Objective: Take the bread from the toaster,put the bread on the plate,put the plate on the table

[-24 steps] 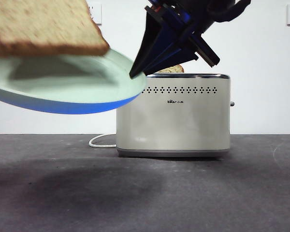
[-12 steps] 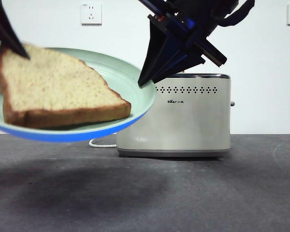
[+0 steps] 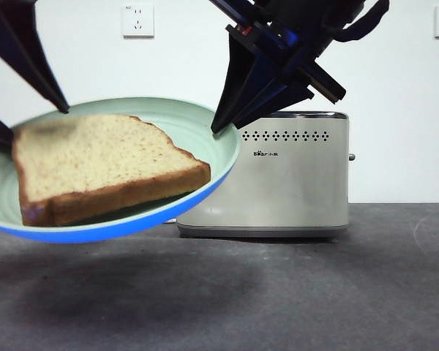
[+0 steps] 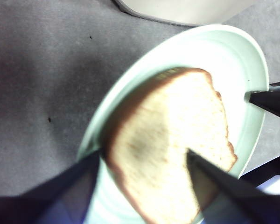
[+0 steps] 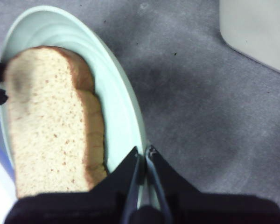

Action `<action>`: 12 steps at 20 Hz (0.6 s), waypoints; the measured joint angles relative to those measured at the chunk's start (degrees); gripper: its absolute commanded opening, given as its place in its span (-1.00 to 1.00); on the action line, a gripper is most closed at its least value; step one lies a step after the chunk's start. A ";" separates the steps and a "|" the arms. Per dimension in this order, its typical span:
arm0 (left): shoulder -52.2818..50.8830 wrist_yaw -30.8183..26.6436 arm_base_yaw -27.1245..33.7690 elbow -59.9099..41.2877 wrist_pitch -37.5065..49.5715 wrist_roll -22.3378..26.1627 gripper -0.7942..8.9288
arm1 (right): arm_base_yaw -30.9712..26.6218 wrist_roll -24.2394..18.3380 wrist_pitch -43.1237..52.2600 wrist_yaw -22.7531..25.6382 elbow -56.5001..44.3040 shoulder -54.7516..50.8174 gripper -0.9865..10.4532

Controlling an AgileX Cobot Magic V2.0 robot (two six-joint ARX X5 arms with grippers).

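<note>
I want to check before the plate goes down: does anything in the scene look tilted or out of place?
Yes. The plate hangs tilted above the table, pinched at its rim by the right claw. The bread lies on it off-centre, toward the open left claw, away from the toaster.

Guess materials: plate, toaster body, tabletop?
Plate: smooth, glossy mint surface with moulded rings, probably plastic or glazed ceramic; cannot tell which. Toaster: cream satin shell with soft reflections, likely painted metal or plastic, under a chrome-looking top rim. Table: dark grey matte, faintly scuffed, perhaps laminate or a mat.
</note>
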 measured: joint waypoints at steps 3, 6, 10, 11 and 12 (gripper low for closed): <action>0.00 0.09 0.00 0.00 -0.04 0.55 -0.11 | 0.00 0.02 -0.74 0.04 0.00 0.00 -0.86; -0.39 1.14 0.00 0.61 -1.18 1.09 -0.12 | 0.00 0.02 -2.21 0.02 0.00 0.00 -0.86; -2.08 1.07 0.04 5.27 -3.82 2.69 -0.12 | 0.00 0.00 -3.30 -0.33 0.00 0.00 -0.86; -2.54 0.96 0.07 6.38 -4.61 3.17 -0.12 | 0.00 0.02 -3.32 -0.59 0.00 0.00 -0.86; -3.06 0.87 0.11 7.74 -5.70 3.78 -0.13 | 0.02 0.07 -3.23 -0.79 0.00 0.00 -0.86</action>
